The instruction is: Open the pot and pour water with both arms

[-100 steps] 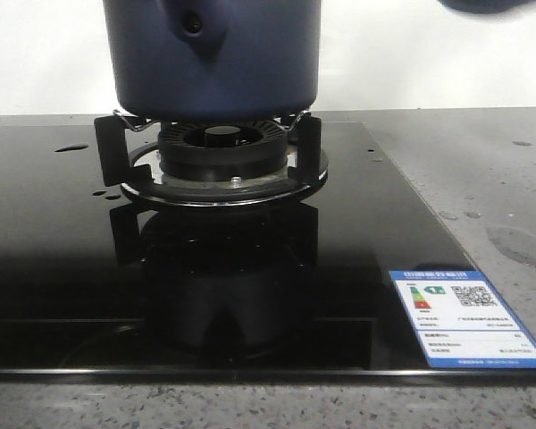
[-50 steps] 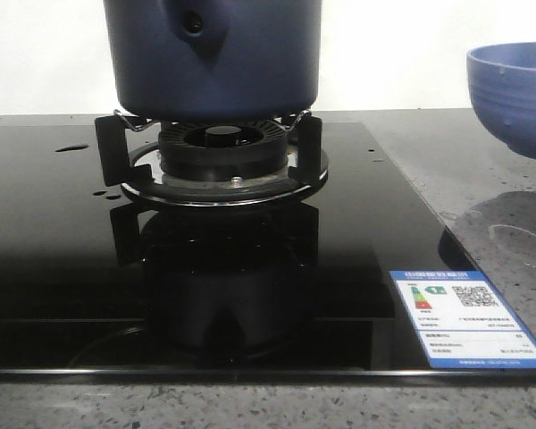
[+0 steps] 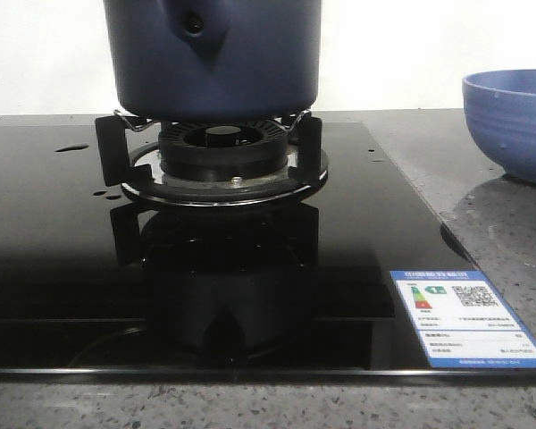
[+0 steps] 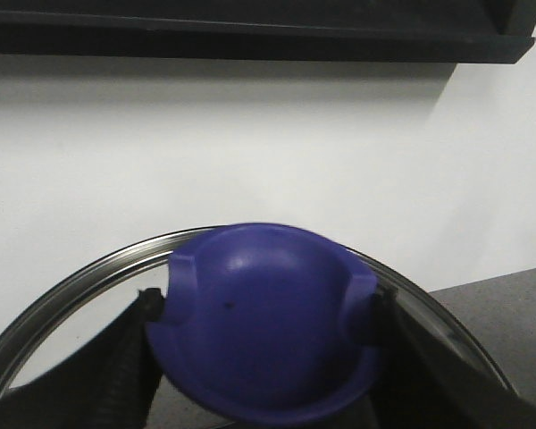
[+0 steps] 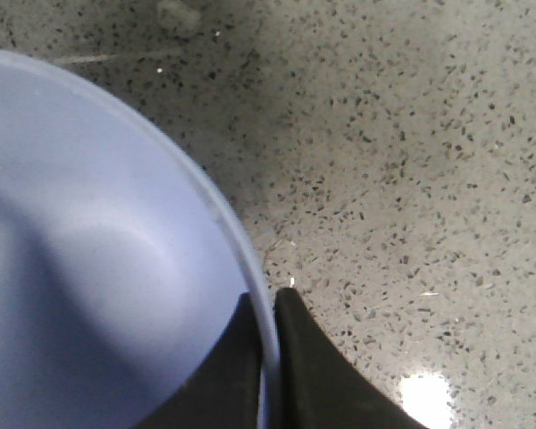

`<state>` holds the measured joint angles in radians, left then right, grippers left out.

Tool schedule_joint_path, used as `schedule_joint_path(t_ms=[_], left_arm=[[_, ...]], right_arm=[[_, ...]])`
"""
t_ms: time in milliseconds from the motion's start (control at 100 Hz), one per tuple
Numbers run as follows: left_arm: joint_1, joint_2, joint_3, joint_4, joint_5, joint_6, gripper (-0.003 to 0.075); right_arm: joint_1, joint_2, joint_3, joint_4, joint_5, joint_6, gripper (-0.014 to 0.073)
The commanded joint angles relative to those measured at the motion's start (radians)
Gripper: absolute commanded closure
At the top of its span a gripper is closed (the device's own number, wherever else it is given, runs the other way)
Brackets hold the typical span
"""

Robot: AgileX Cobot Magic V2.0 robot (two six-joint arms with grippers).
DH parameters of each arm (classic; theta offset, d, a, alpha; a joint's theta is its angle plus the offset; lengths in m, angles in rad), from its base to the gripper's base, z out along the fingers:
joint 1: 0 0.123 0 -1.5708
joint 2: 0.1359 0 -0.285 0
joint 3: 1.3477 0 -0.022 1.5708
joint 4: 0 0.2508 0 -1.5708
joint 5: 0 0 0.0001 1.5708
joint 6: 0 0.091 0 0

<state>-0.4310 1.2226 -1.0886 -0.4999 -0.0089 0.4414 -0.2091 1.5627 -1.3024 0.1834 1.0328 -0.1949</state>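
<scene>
The dark navy matte cylindrical pot (image 3: 213,58) sits on the black burner stand (image 3: 210,161) of the glossy hob; the left claw (image 4: 261,308) clamps a lid's purple knob (image 4: 263,322); the right claw (image 5: 270,357) pinches the light blue bowl's (image 5: 89,268) rim above the speckled tabletop (image 5: 411,179)

Pot (image 3: 213,58) top cut off by front view's upper edge; bowl (image 3: 511,121) cropped at right edge; lid (image 4: 89,295) rim partly out of frame.

One pot (image 3: 213,58), one bowl (image 3: 512,121), one lid (image 4: 268,322) (glass) — one burner (image 3: 221,147), one label (image 3: 467,319).
</scene>
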Motion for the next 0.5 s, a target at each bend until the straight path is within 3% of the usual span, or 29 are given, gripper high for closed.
schedule_joint_path(t_ms=[0,310,410,490], left_arm=[[-0.01,-0.029,-0.036,-0.007,-0.106,0.001,0.0374],[-0.01,-0.029,-0.036,-0.007,-0.106,0.001,0.0374],[-0.01,-0.029,-0.036,-0.007,-0.106,0.001,0.0374],[-0.01,-0.029,-0.036,-0.009,-0.102,0.001,0.0374]], right_arm=[[-0.006,-0.029,-0.021,0.017,-0.02,0.001,0.065],[-0.006,-0.025,-0.021,0.017,-0.017,0.001,0.0625],[-0.006,-0.033,-0.025,0.017,-0.015,0.001,0.0549],[-0.006,-0.037,-0.042,0.017,-0.005,0.001,0.0418]])
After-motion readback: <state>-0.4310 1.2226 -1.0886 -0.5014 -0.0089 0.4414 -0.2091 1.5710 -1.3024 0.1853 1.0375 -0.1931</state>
